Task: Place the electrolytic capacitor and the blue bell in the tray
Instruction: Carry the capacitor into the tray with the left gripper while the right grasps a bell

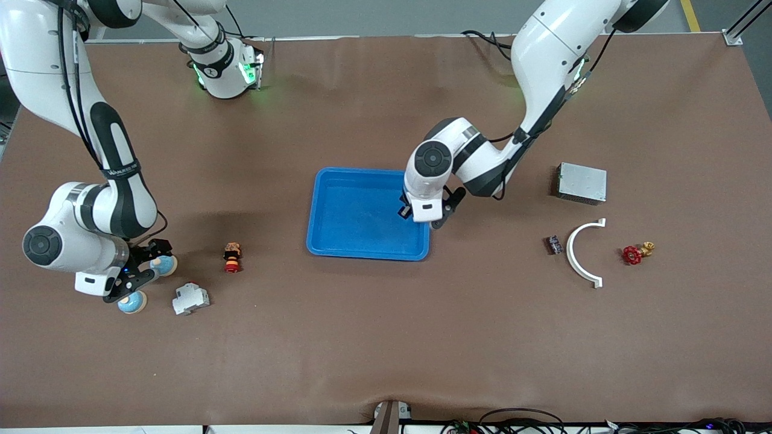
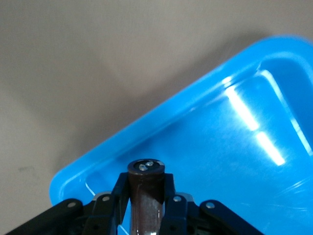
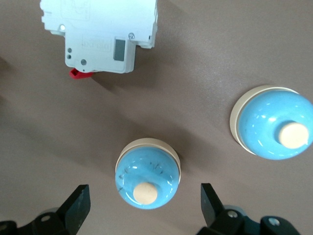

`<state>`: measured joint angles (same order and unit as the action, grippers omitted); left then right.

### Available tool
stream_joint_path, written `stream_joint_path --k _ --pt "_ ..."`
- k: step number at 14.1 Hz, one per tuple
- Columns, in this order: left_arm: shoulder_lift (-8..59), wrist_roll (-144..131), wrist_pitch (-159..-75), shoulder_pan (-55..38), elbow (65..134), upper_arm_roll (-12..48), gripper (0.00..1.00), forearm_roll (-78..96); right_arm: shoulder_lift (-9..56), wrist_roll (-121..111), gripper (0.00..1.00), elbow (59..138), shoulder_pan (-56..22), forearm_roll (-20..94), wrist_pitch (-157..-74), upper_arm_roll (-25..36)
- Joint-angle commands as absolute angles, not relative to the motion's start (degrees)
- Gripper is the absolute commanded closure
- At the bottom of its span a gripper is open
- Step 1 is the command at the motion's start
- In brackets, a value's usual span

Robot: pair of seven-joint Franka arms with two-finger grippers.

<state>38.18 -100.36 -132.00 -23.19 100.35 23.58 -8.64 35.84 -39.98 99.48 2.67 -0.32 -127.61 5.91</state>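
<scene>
Left tool [image 1: 422, 218] clamping electrolytic capacitor [image 2: 145, 196] over tray [image 1: 329, 241] rim, risking outside drop; right tool [image 3: 144, 208] spread around one blue bell [image 3: 148, 178], second bell [image 3: 274, 122] inviting confusion.

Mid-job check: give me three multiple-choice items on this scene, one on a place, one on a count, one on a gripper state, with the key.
1. What is the left gripper over?
A. the grey box
B. the tray
C. the white arc

2. How many blue bells lie under the right gripper?
A. one
B. two
C. three

3. How does the left gripper stand?
A. shut on the capacitor
B. open and empty
C. shut on a bell

Key:
1 B, the left wrist view shows the blue tray just below it.
2 B, one bell lies between the open fingers, another bell beside it.
3 A, its fingers clamp the dark cylinder.
</scene>
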Motion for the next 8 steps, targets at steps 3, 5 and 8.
stream_joint_path --k 3,5,8 --pt "39.6 -102.0 -131.0 -24.7 99.2 23.0 0.53 -11.6 37.7 -40.5 0.0 98.3 3.5 -1.1 -127.4 5.0" --pt "39.3 -102.0 -130.8 -24.4 99.2 22.9 0.0 -11.6 38.1 -40.5 0.0 98.2 3.5 -1.2 -127.5 5.0" --pt "33.6 -101.3 -124.5 -21.9 98.9 22.1 0.0 -11.7 39.0 -40.5 0.0 98.3 3.5 -1.1 -127.5 5.0"
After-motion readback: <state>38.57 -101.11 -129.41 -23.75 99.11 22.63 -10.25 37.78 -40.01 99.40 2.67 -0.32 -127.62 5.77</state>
